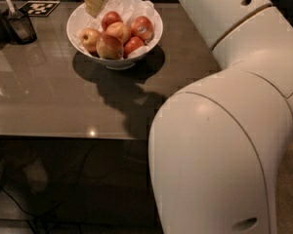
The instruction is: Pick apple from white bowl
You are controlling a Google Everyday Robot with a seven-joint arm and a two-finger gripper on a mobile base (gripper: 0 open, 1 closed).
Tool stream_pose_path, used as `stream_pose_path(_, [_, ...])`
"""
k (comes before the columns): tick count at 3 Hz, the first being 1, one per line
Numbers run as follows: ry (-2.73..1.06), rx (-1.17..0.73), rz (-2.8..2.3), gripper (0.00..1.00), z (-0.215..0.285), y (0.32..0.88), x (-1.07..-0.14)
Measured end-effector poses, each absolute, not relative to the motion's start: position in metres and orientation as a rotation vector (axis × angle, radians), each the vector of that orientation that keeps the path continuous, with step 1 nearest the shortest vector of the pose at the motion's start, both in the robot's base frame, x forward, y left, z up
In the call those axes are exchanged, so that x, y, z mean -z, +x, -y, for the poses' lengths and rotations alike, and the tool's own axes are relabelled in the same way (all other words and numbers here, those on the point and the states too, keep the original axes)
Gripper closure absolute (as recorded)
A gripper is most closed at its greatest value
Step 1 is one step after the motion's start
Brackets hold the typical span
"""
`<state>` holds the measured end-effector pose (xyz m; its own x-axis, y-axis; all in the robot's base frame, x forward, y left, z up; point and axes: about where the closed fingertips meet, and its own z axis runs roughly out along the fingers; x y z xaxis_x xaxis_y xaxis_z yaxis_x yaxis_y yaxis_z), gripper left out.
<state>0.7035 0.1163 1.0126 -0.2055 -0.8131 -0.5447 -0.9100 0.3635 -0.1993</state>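
The white bowl (83, 13) stands at the far side of the table, lined with crumpled white paper. It holds several red and yellow apples (119, 31), one with a sticker (141, 27). My gripper (95, 1) hangs at the top edge of the view, over the bowl's far left rim and just above the apples. It holds no apple that I can see. The white arm (224, 130) fills the right half of the view and hides the table's right side.
A small dark cup with a utensil (20, 26) stands at the far left of the table. A black-and-white marker tag (39, 8) lies behind it. The brown table (49, 96) has its front edge about mid-view, with dark floor and cables below.
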Motion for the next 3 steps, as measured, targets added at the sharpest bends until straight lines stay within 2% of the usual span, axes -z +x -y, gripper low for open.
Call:
stream_pose_path(2, [-1.487, -0.22, -2.056, 0.11, -0.1164, 0.7035, -1.0125])
stream_pose_path(3, [-1.487, -0.22, -2.056, 0.0, -0.1164, 0.7035, -1.0125])
